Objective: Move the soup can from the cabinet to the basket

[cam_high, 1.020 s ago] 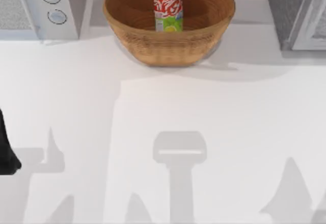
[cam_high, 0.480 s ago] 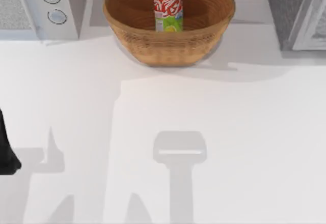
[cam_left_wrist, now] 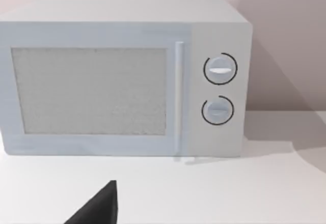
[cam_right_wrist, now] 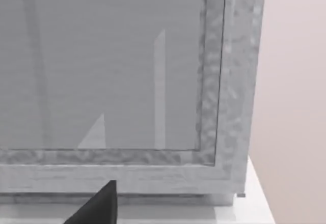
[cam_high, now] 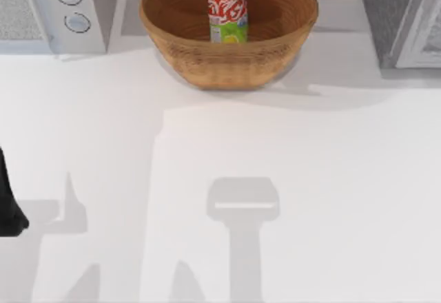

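The soup can, red above and green-yellow below, stands upright inside the brown wicker basket at the back middle of the table. Nothing holds it. The grey cabinet stands at the back right, and its closed front is close up in the right wrist view. My left arm is parked at the table's left edge, far from the basket. A dark tip of my left gripper faces the white box with two knobs. A dark tip of my right gripper sits low before the cabinet.
A white microwave-like box with two round knobs stands at the back left, and its front faces the left wrist camera. The white tabletop stretches open in front of the basket, with only arm shadows on it.
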`<state>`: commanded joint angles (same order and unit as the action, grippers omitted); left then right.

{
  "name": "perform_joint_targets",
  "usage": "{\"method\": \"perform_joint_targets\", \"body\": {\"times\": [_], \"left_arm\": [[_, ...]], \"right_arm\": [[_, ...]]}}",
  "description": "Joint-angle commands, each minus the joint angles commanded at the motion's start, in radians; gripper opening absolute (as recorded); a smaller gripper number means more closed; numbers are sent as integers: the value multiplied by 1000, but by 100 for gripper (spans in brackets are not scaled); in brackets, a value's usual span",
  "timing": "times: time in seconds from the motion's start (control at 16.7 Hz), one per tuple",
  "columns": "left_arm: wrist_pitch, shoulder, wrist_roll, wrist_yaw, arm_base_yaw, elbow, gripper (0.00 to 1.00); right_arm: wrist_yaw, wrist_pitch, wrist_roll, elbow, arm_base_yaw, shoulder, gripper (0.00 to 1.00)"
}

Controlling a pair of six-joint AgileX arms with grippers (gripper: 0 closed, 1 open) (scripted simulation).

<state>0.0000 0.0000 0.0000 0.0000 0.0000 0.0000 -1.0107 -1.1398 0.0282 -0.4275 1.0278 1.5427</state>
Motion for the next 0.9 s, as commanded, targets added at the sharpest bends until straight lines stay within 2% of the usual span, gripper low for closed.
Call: {"method": "perform_joint_targets", "body": {"times": [0.3,0.9], "left_arm": [[0,0,0,0,0,0,100],[0,0,0,0,0,0,100]], "right_arm": [[-14,307,-1,-274,16,-27,100],[-30,1228,-1,-1041,21,-142,100]]}}
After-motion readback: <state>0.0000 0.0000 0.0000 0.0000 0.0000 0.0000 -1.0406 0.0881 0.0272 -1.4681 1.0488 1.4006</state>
